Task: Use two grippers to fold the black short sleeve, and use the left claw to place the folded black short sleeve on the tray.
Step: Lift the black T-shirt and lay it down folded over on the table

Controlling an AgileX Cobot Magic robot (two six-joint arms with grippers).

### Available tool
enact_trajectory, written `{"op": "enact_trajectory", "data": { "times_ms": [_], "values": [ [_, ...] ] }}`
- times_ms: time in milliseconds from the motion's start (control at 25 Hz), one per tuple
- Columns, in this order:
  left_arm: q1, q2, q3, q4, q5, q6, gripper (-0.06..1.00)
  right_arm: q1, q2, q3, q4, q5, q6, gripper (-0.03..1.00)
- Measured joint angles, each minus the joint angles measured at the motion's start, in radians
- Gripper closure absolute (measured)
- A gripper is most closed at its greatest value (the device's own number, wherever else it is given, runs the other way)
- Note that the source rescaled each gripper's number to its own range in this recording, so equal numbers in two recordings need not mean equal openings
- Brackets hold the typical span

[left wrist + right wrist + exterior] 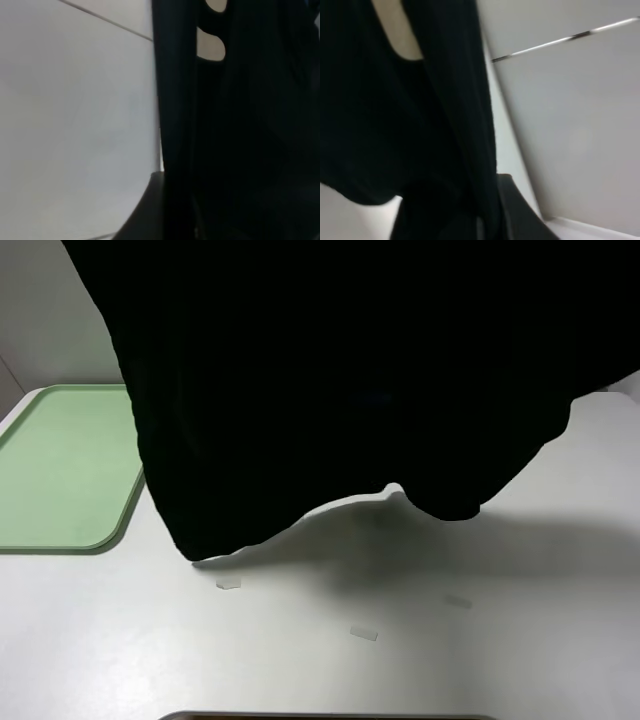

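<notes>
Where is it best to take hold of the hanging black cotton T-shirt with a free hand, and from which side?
Grip the soft black cotton T-shirt at its lowest corner, beside the flat pale green plastic tray. That corner hangs pointed and unobstructed, so come from the camera side, probably pinching across the hem.

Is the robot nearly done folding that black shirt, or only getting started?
No fold shows yet. The black shirt hangs lifted over the table, filling most of the overhead view, with cloth close against both wrist cameras, so it seems held up mid-fold. The green tray looks bare where visible, so finishing the fold and placing it remain.
</notes>
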Motion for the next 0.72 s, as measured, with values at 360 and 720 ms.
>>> {"op": "enact_trajectory", "data": {
  "times_ms": [360, 720],
  "values": [
    [0.000, 0.000, 0.000, 0.008, -0.013, 0.026, 0.94, 0.000, -0.002, -0.021, 0.023, 0.014, -0.002, 0.97],
    [-0.075, -0.017, -0.004, 0.024, 0.101, 0.027, 0.94, -0.003, -0.093, -0.021, 0.075, 0.033, -0.002, 0.97]
  ]
}}
